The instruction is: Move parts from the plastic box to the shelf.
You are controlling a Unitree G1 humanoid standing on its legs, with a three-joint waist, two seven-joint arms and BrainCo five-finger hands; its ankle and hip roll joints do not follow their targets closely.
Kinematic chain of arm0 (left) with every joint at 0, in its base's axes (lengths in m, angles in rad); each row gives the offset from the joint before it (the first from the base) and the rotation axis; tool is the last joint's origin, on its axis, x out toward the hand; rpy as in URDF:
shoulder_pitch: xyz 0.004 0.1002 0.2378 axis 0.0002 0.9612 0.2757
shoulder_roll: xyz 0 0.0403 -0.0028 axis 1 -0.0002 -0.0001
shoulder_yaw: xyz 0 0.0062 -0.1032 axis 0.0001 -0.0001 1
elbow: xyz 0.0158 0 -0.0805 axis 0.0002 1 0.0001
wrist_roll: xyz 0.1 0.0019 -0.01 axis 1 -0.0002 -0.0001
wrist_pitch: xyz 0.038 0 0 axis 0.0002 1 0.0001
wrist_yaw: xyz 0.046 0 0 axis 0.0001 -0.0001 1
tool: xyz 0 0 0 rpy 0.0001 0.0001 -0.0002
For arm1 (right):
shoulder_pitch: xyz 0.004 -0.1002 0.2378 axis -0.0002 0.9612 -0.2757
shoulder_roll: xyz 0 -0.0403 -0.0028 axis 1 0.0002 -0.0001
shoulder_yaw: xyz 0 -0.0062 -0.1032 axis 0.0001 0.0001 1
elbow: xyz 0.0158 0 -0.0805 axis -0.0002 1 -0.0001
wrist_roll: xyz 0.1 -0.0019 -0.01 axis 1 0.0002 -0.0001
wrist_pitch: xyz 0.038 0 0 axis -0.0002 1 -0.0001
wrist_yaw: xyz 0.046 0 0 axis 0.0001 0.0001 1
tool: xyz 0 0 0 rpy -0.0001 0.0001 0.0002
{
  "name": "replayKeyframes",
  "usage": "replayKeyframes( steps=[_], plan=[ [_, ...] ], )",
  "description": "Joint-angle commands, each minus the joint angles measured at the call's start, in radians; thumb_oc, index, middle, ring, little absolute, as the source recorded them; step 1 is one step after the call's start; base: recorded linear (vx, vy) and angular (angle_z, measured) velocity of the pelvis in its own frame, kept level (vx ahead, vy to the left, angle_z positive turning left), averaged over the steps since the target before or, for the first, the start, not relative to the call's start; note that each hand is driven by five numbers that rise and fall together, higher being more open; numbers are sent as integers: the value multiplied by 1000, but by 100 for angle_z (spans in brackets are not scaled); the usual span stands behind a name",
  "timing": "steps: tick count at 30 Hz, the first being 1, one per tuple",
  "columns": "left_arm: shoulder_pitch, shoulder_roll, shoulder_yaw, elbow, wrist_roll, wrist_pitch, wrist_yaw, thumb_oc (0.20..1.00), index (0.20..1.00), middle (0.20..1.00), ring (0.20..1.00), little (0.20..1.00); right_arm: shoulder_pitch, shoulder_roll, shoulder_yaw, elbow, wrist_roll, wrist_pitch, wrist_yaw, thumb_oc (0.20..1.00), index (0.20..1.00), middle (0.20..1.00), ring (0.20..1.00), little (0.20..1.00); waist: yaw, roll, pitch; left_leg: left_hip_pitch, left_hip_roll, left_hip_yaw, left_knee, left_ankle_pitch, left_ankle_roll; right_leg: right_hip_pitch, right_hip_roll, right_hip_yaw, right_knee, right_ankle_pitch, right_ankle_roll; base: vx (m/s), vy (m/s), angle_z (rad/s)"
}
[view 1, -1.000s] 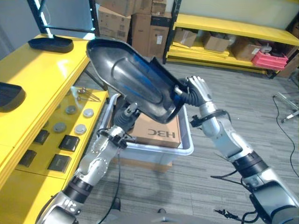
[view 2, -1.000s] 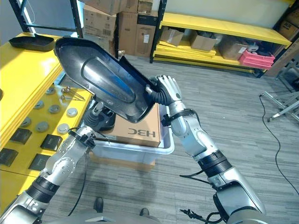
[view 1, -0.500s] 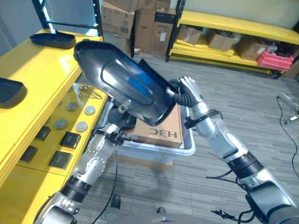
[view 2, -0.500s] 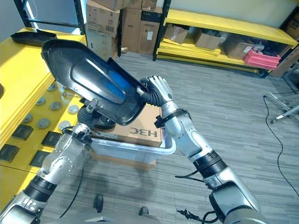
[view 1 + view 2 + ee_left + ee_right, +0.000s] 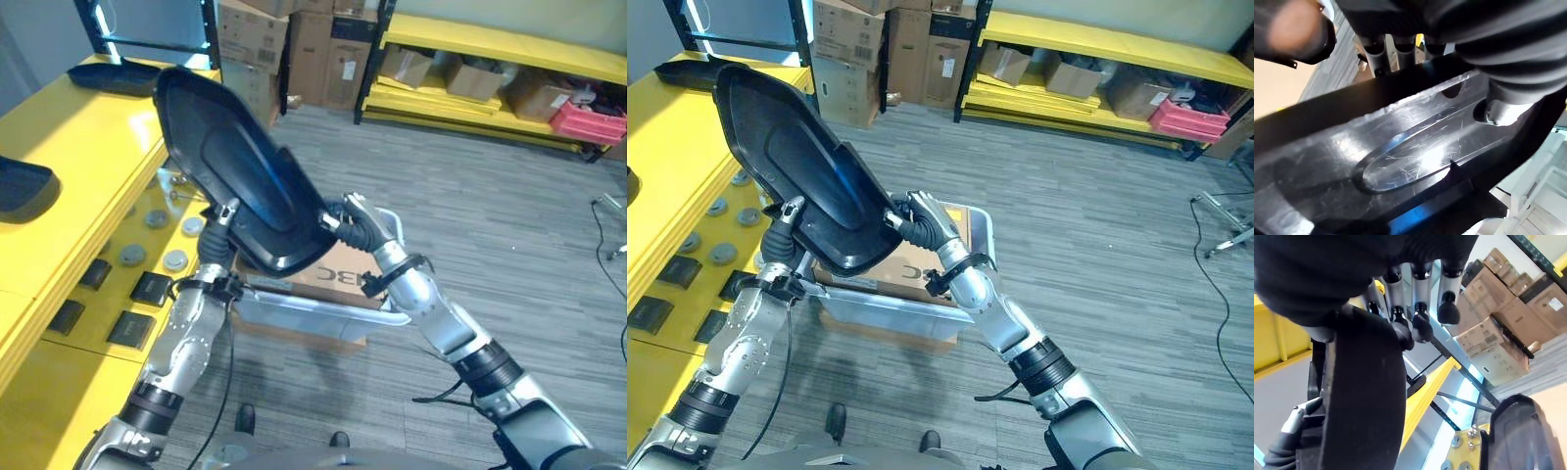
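Yellow shelf (image 5: 69, 147) alongside; both my hands, left hand (image 5: 217, 235) and right hand (image 5: 355, 220), clamp the black part (image 5: 235, 171) mid-carry; next, lower it flat.

Held parts: one large black shell part (image 5: 240, 181). Robot hands: two, a left hand (image 5: 217, 227) and a right hand (image 5: 351, 219). Plastic boxes: one grey plastic box (image 5: 323, 311), holding one cardboard box (image 5: 343, 279). On the yellow shelf (image 5: 69, 147): two further black parts (image 5: 122, 76) (image 5: 22, 186). Lower level: at least six round discs (image 5: 162, 220) and four dark square pads (image 5: 149, 289).
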Motion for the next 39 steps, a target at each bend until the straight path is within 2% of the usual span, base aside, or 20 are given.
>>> replayKeyframes(
  steps=[1,3,6,9,14,15,16,18,19,20,21,24,25,27,30,31,35,37,38,39],
  plan=[
    [-164,-31,-80,-12,191,-157,25,200,200,200,200,200,-33,79,134,-152,194,-259,23,1000,1000,1000,1000,1000,13,39,-52,72,50,-19,-8,-53,-12,34,-40,-19,7,7,27,14,-133,13],
    [-133,7,-17,-8,337,-216,99,200,200,200,200,200,38,86,53,-136,306,-231,-50,1000,1000,1000,1000,1000,10,43,-50,71,58,-22,-8,-47,-16,33,-35,-18,6,8,23,19,-133,16],
    [-66,55,83,-26,443,-249,180,200,200,200,200,200,173,61,-65,-122,349,-198,-61,1000,1000,1000,1000,1000,-10,49,-50,74,71,-13,-8,-39,-21,27,-30,-12,7,7,22,34,-107,2],
    [23,92,204,-41,533,-273,257,200,200,200,200,200,312,47,-191,-42,465,-154,-1,1000,1000,1000,1000,1000,-31,52,-41,73,84,-5,-8,-18,-25,16,-24,-10,14,10,13,39,-72,-7],
    [88,108,297,-38,550,-301,298,200,200,200,200,200,389,82,-251,206,479,-59,73,1000,1000,1000,1000,1000,-31,59,-32,74,96,-4,-2,-18,-38,25,-18,-32,17,-12,3,64,-15,3],
    [116,102,335,-63,528,-301,295,200,200,200,200,200,411,101,-256,357,433,-3,104,1000,1000,1000,1000,1000,-19,62,-25,67,89,14,6,-18,-44,29,-24,-61,18,-15,0,38,36,23],
    [121,98,355,-88,503,-310,251,200,200,200,200,200,444,124,-245,584,362,75,154,1000,1000,1000,1000,1000,-1,62,0,49,65,89,35,-23,-46,49,-38,-142,19,-15,2,25,44,43],
    [106,96,355,-92,488,-321,217,200,200,200,200,200,453,132,-231,678,321,87,157,1000,1000,1000,1000,1000,6,60,11,23,47,146,56,-23,-44,60,-50,-198,17,-9,9,-8,38,127],
    [75,89,350,-99,469,-322,150,200,200,200,200,200,456,154,-210,846,286,126,194,1000,1000,1000,1000,1000,19,62,24,-7,30,273,62,-12,-45,95,-55,-291,25,-19,18,14,49,163],
    [70,88,350,-100,468,-320,148,200,200,200,200,200,452,158,-208,864,273,162,218,1000,1000,1000,1000,1000,18,61,26,-10,28,284,61,-9,-44,100,-55,-302,27,-21,19,168,138,231],
    [37,84,342,-90,475,-325,114,200,200,200,200,200,442,180,-186,1037,244,164,247,1000,1000,1000,1000,1000,33,67,21,-13,31,346,19,14,-54,135,-44,-332,46,-53,29,180,155,299],
    [24,86,341,-93,554,-346,132,200,200,200,200,200,381,203,-175,1205,239,252,299,1000,1000,1000,1000,1000,70,69,11,-28,13,323,0,35,-41,154,-37,-330,81,-75,30,196,216,180],
    [8,114,348,-106,609,-371,141,200,200,200,200,200,347,207,-201,1328,261,328,319,1000,1000,1000,1000,1000,116,73,-4,-51,-17,280,-3,39,-5,172,-43,-324,171,-124,24,187,210,52],
    [-8,131,360,-128,642,-365,145,200,200,200,200,200,340,212,-233,1351,302,336,316,1000,1000,1000,1000,1000,123,74,-12,-47,-31,276,-7,33,17,156,-71,-331,275,-114,35,199,282,36],
    [-32,166,359,-146,641,-343,151,200,200,200,200,200,341,210,-297,1359,280,306,308,1000,1000,1000,1000,1000,96,96,-6,-24,-46,274,-8,20,68,62,-143,-286,592,-10,62,182,299,78],
    [-48,182,332,-142,661,-339,166,200,200,200,200,200,331,212,-304,1371,283,273,299,1000,1000,1000,1000,1000,64,95,8,-12,-57,246,-8,1,79,-13,-106,-188,639,4,63,195,179,105],
    [-94,209,286,-131,728,-355,189,200,200,200,200,200,314,223,-290,1385,338,248,275,1000,1000,1000,1000,1000,15,111,14,16,-55,147,-8,-6,68,-122,-66,-111,562,10,32,180,-107,99],
    [-140,228,254,-143,726,-361,182,200,200,200,200,200,306,216,-286,1392,382,238,266,1000,1000,1000,1000,1000,-32,99,17,38,-70,61,-8,-27,60,-166,-5,-43,352,4,13,273,-287,119],
    [-160,225,231,-163,721,-353,168,200,200,200,200,200,308,206,-293,1406,398,233,271,1000,1000,1000,1000,1000,-74,89,16,71,-85,-4,-8,-67,68,-194,35,36,231,31,14,219,-195,150],
    [-163,225,228,-167,724,-349,170,200,200,200,200,200,307,204,-296,1409,394,231,272,1000,1000,1000,1000,1000,-81,87,15,73,-89,-15,-8,-70,71,-204,38,47,220,47,16,238,-213,213]
  ],
)
